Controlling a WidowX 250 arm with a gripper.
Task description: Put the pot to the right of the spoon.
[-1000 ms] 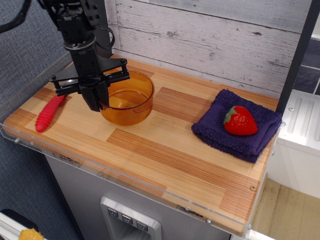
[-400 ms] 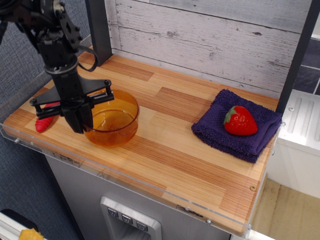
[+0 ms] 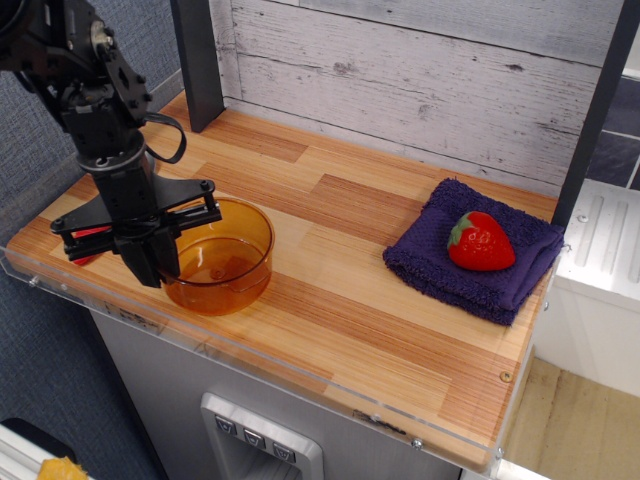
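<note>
The orange translucent pot [image 3: 228,258] sits near the front left edge of the wooden table [image 3: 340,300]. My gripper [image 3: 155,268] comes down from above and is shut on the pot's left rim. The spoon is mostly hidden behind the gripper. Bits of its red handle [image 3: 88,232] show just left of the gripper, so the pot lies to the spoon's right. A bit of the spoon's metal bowl is visible behind the gripper.
A folded dark blue towel [image 3: 440,262] with a red strawberry [image 3: 480,242] on it lies at the right. A dark post [image 3: 197,60] stands at the back left. A whitewashed plank wall [image 3: 420,80] runs behind the table.
The gripper has carried the pot from the back left toward the front left edge of the table. It now covers most of the spoon.
</note>
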